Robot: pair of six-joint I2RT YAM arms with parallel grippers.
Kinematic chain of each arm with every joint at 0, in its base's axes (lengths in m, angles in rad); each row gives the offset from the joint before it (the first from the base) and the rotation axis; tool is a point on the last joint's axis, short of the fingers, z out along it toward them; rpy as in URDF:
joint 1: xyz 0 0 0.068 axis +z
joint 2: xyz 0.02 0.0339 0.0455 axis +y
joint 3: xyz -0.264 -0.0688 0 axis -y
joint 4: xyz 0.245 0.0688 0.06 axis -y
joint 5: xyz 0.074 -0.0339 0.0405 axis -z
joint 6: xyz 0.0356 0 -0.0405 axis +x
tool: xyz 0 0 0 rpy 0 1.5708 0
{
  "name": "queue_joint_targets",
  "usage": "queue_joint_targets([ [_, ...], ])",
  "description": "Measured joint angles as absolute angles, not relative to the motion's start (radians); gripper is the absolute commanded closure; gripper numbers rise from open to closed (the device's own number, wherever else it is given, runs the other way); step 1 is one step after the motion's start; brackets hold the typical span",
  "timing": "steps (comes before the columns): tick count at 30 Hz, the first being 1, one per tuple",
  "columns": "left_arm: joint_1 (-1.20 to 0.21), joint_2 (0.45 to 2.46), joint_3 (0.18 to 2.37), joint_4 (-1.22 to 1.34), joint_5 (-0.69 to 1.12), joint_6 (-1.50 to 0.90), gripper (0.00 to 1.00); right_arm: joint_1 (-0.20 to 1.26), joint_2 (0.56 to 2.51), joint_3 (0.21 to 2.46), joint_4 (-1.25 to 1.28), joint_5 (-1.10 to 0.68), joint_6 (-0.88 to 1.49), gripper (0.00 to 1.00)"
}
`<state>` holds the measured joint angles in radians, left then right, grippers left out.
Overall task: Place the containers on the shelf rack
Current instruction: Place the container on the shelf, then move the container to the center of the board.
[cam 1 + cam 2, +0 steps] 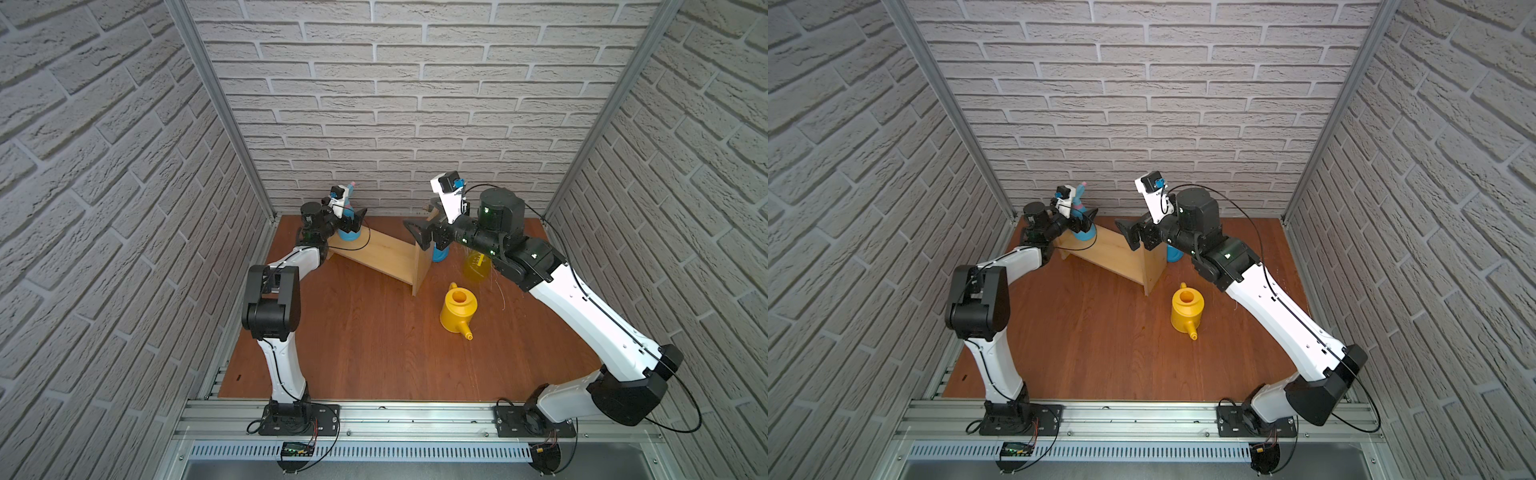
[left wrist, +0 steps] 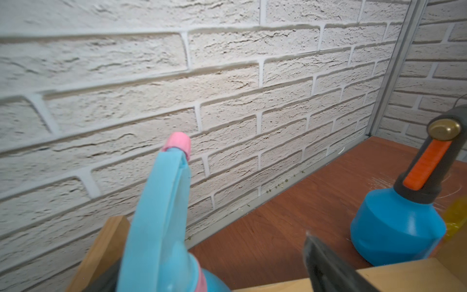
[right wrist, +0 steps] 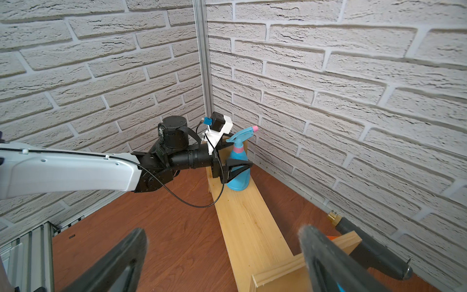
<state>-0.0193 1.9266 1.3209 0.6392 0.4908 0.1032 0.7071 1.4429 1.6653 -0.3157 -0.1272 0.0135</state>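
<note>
**One bottle on the rack, three containers waiting on the right**

The light-blue spray bottle (image 3: 238,182) stood upright on the far left end of the shelf rack (image 3: 250,222), close against the end panel. The left gripper (image 3: 240,161) sat around its waist with the jaws spread. From the left wrist view there was clear air on one side of the bottle, so I judged it set down rather than held.

The right gripper (image 1: 417,235) hung over the rack's right end panel, jaws wide apart and holding nothing. The other three containers were all off the rack, on the surface (image 1: 353,340). The blue pump sprayer (image 1: 439,254) stood upright just beyond that right panel, to the right of the gripper and lower than it, with its grey handle slanting up. The translucent yellow spray bottle (image 1: 476,268) stood under the right forearm. The yellow watering can (image 1: 457,309) sat nearer, spout pointing to the near right.

All three lay on the right arm's side, well apart from the left gripper. To my eye the pump sprayer was the closest pick, needing a short drop onto its upright neck.
</note>
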Motion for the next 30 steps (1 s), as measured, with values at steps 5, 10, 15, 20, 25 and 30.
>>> queue_joint_targets([
  [5, -0.020, 1.746, 1.250, 0.587, 0.471, 0.083, 0.02, 0.707, 1.407, 1.602, -0.308, -0.128, 0.008, 0.01],
  [10, -0.036, 1.525, 1.168, 0.490, 0.458, 0.071, 0.02, 0.707, 1.355, 1.520, -0.297, -0.130, 0.007, 0.01],
  [15, -0.071, 1.262, 1.014, 0.350, 0.422, 0.052, 0.02, 0.707, 1.292, 1.446, -0.284, -0.131, 0.007, 0.01],
  [20, -0.148, 1.009, 0.959, 0.147, 0.372, -0.024, 0.02, 0.707, 1.227, 1.391, -0.266, -0.134, 0.026, 0.01],
  [25, -0.369, 0.760, 0.872, 0.043, 0.297, -0.167, 0.02, 0.707, 1.220, 1.391, -0.227, -0.156, 0.112, 0.01],
  [30, -0.642, 0.635, 0.818, -0.062, 0.139, -0.223, 0.02, 0.710, 1.242, 1.405, -0.206, -0.155, 0.196, 0.01],
])
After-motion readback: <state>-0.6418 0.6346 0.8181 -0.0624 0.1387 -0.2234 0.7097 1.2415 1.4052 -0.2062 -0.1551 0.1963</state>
